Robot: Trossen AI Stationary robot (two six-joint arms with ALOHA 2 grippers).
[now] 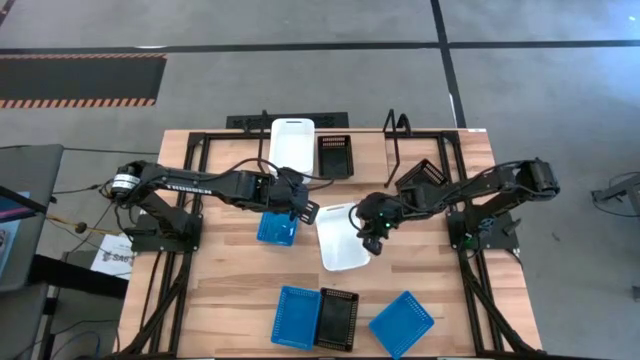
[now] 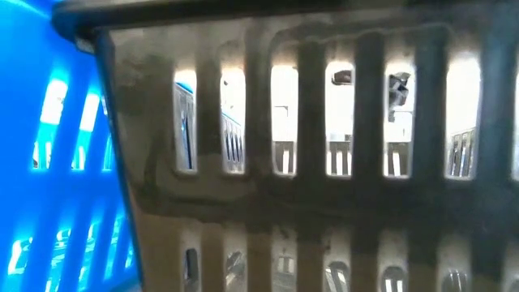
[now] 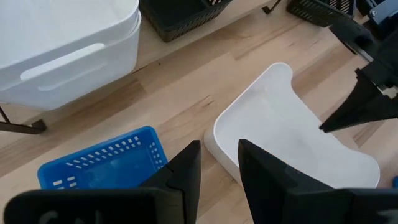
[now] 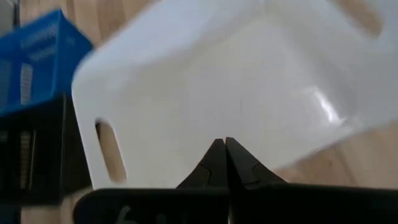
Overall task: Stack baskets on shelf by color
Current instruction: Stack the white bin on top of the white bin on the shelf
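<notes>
At the table's middle left, the left gripper hangs over a blue basket, its fingers parted with nothing between them; the left wrist view shows the gap empty, the basket below and to one side. Behind it, at the table's far edge, the shelf already carries a white stack and a black basket beside it. Just right of the left gripper, a loose white basket lies on the wood, and the right gripper sits at its right rim with its fingers pressed together; the right wrist view shows the closed tips in front of the basket's wall, gripping nothing. Near the front edge wait two more blue baskets and a black one.

The step in hand seems to be taking up the white basket. To do it well, the right gripper probably needs to open, straddle the rim wall and close squarely, so the basket does not tip, while the left arm keeps clear of the path to the white stack.
</notes>
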